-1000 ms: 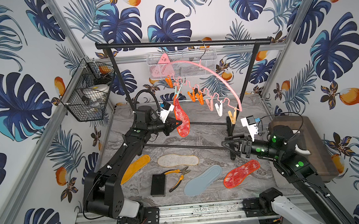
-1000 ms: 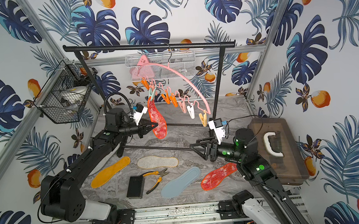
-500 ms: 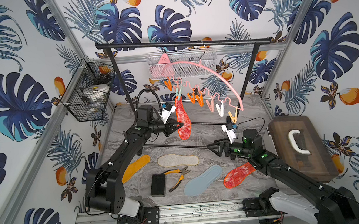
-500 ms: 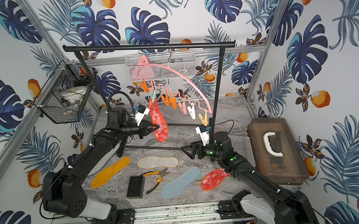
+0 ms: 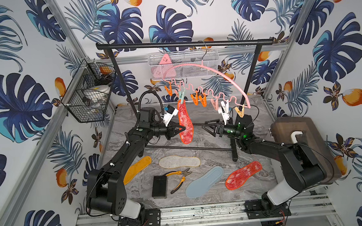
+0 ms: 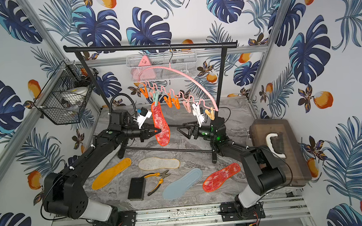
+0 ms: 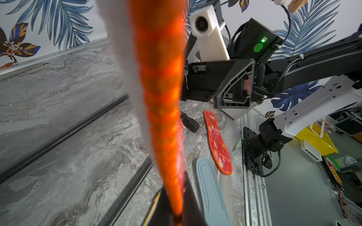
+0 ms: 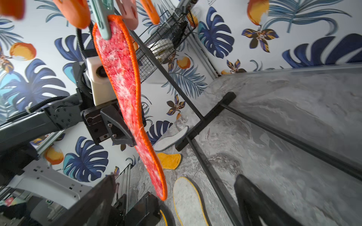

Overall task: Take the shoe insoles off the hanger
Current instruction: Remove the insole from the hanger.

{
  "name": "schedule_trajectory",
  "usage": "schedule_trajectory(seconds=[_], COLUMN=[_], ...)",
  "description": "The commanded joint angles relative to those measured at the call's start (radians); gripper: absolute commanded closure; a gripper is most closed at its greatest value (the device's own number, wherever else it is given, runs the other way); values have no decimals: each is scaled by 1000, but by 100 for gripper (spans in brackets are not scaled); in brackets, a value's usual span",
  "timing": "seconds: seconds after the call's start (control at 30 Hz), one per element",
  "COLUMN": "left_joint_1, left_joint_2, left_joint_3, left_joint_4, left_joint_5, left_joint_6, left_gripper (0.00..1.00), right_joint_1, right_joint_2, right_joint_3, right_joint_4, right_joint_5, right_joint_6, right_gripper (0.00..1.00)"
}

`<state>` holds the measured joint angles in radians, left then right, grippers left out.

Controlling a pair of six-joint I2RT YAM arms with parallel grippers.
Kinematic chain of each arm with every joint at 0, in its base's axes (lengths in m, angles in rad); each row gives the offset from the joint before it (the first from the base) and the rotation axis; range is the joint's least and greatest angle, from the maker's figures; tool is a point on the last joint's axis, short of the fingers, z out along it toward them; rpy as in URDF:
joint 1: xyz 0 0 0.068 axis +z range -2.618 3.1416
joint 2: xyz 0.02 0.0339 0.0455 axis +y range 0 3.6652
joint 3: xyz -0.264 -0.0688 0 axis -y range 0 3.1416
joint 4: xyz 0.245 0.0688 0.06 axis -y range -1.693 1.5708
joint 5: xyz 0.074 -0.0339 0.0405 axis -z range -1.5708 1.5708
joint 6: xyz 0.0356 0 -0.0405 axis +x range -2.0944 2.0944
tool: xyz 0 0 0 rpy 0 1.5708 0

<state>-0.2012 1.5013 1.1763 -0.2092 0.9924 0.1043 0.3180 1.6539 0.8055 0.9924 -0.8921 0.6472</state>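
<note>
A red-orange mesh insole hangs from a green peg on the pink hanger. My left gripper is shut on that insole's edge, about halfway down it. My right gripper stands open just right of the insole, apart from it, at the same height. Lying on the table are the yellow-orange insole, the beige one, the light blue one and a second red-orange one.
The black garment rack carries the hanger, and its base bars cross the table. Yellow-handled pliers and a black block lie among the insoles. A brown case sits at the right, a wire basket on the left wall.
My right arm has swung down and left, away from the red-orange insole on the table, to beside the hanging one, jaws open. The left gripper has kept its hold.
</note>
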Motion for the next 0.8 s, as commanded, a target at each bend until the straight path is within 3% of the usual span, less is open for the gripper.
schedule_trajectory(seconds=[0.0, 0.1, 0.17, 0.33, 0.6, 0.77], left_joint_1=[2, 1, 0, 1, -22, -33], left_joint_2=[3, 14, 23, 37, 74, 103], left_joint_3=[11, 19, 32, 36, 76, 82], left_joint_4=[15, 18, -1, -17, -106, -61], left_joint_5=[38, 46, 40, 37, 58, 91], left_joint_6=[-13, -21, -8, 20, 104, 48], left_gripper=[100, 100, 100, 100, 100, 100], right_joint_1=[-7, -8, -3, 19, 22, 23], right_joint_2=[124, 286, 345, 368, 445, 431], right_joint_3=[99, 231, 307, 374, 513, 543], right_joint_4=[271, 511, 520, 520, 522, 522], right_joint_5=[-100, -147, -151, -133, -152, -170], right_joint_6=[182, 421, 491, 463, 550, 549], right_gripper=[10, 19, 22, 20, 22, 20])
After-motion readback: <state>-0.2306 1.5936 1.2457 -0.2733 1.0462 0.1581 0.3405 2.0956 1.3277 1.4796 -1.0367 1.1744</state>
